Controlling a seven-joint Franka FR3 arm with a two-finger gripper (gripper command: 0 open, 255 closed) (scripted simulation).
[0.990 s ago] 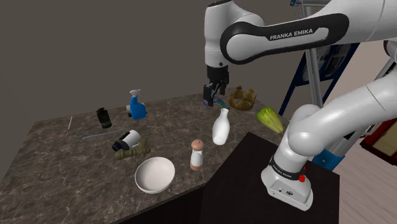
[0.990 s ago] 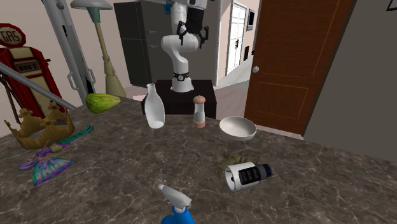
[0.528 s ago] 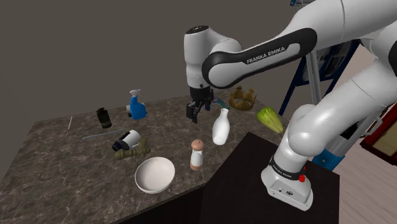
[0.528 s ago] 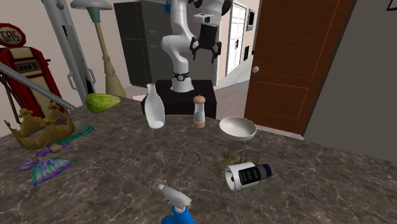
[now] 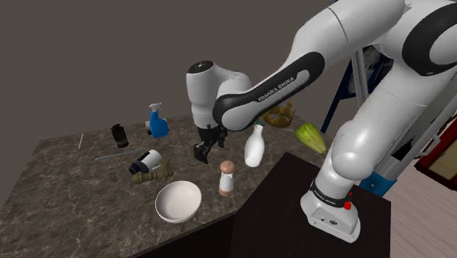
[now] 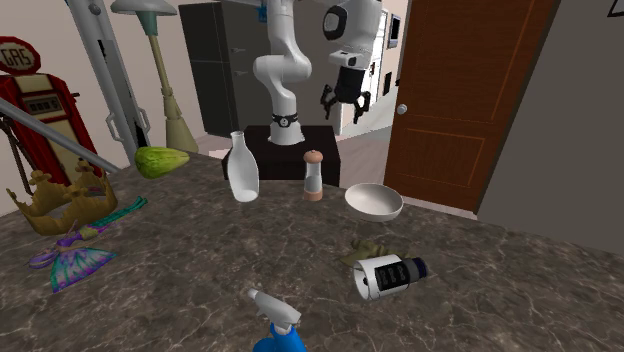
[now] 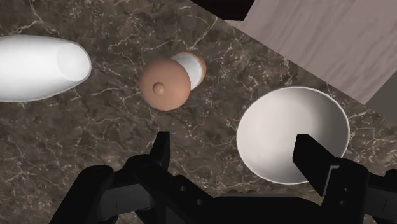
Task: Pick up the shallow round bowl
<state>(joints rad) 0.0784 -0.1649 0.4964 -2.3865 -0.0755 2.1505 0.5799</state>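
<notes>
bowl below spread jaws, off-centre

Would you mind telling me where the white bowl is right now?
In the shoulder view, the white bowl sits on the dark counter near its front edge, just left of the shaker and in front of the toppled bottle.

White vase upright near brown-topped shaker on dark marbled counter; blue spray bottle well apart
</notes>
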